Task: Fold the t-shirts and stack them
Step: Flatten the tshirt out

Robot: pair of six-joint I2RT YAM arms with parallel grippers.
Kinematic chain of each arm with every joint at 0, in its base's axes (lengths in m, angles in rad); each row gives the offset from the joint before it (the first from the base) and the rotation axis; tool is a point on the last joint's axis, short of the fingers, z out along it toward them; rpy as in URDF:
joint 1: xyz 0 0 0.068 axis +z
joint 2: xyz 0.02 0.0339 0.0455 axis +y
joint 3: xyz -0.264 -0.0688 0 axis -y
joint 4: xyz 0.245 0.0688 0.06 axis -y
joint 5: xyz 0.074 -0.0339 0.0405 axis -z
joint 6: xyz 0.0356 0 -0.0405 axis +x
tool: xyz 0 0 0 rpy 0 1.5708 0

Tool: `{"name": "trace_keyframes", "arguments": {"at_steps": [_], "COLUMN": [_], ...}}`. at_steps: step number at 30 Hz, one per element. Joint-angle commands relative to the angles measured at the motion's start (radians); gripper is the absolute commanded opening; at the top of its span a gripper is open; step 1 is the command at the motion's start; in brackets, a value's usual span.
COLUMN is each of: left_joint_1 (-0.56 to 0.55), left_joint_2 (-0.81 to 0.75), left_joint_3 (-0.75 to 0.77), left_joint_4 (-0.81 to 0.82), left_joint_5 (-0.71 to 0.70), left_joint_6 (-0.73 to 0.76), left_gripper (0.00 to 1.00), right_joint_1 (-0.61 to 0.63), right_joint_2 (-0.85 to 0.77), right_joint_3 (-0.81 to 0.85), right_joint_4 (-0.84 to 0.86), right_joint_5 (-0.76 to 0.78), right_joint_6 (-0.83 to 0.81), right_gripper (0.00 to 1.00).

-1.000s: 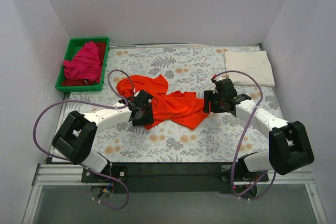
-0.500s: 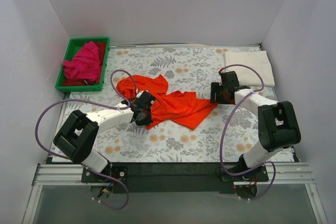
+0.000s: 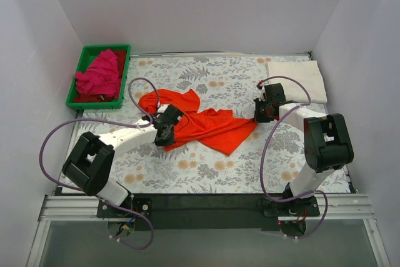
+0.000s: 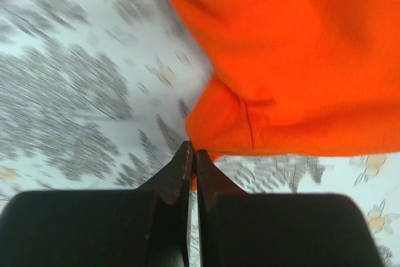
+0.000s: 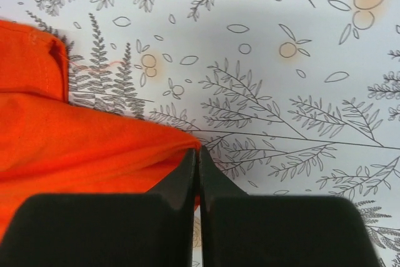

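The orange-red t-shirt (image 3: pixel 203 123) lies crumpled in the middle of the floral cloth. My left gripper (image 3: pixel 162 134) is shut on its near left edge. In the left wrist view the jaws (image 4: pixel 192 154) meet with orange fabric (image 4: pixel 300 60) pinched between them. My right gripper (image 3: pixel 258 115) is shut on the shirt's right corner. The right wrist view shows that corner of the orange t-shirt (image 5: pixel 94 148) caught at the fingertips (image 5: pixel 197 154). A cream-white t-shirt (image 3: pixel 296 80) lies folded at the back right. The magenta-pink t-shirt (image 3: pixel 100 74) is bunched in the green tray (image 3: pixel 106 47).
The grey floral-print cloth (image 3: pixel 206 173) covers the table. White walls close in the back and both sides. The green tray stands at the back left corner. Purple cables loop over both arms.
Both grippers have shut on the orange shirt, the left first and then the right. The right gripper shifted back a little and its arm swung in; the shirt's right corner is drawn out rightward.
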Motion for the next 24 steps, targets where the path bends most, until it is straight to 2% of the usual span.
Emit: {"name": "trace_keyframes", "arguments": {"at_steps": [1, 4, 8, 9, 10, 11, 13, 18, 24], "left_joint_1": [0.099, 0.205, 0.280, 0.288, 0.293, 0.293, 0.293, 0.293, 0.291], "left_joint_2": [-0.052, -0.052, -0.021, 0.015, 0.047, 0.048, 0.062, -0.068, -0.320], "left_joint_3": [0.142, 0.300, 0.565, 0.704, 0.768, 0.823, 0.950, 0.963, 0.854], "left_joint_4": [-0.065, -0.048, 0.050, 0.072, 0.082, 0.095, 0.136, 0.243, 0.288], "left_joint_5": [-0.189, -0.258, -0.372, -0.396, -0.433, -0.444, -0.446, -0.418, -0.346], "left_joint_6": [0.105, 0.246, 0.489, 0.590, 0.687, 0.688, 0.786, 0.881, 0.866], "left_gripper": [0.00, 0.00, 0.00, 0.00, 0.00, 0.00, 0.00, 0.00, 0.00], "right_joint_1": [-0.002, -0.002, -0.002, -0.002, -0.001, -0.001, 0.001, -0.001, -0.001], "right_joint_2": [-0.046, -0.092, -0.128, -0.133, -0.142, -0.151, -0.171, -0.303, -0.576], "right_joint_3": [0.080, 0.206, 0.439, 0.535, 0.576, 0.613, 0.698, 0.702, 0.509], "right_joint_4": [0.005, -0.033, -0.053, -0.055, -0.055, -0.055, -0.053, -0.040, 0.061], "right_joint_5": [-0.010, 0.060, 0.186, 0.204, 0.206, 0.208, 0.200, 0.156, 0.134], "right_joint_6": [-0.018, -0.038, -0.096, -0.128, -0.142, -0.144, -0.199, -0.262, -0.315], "right_gripper": [0.01, 0.01, 0.01, 0.01, 0.01, 0.01, 0.01, 0.01, 0.01]}}
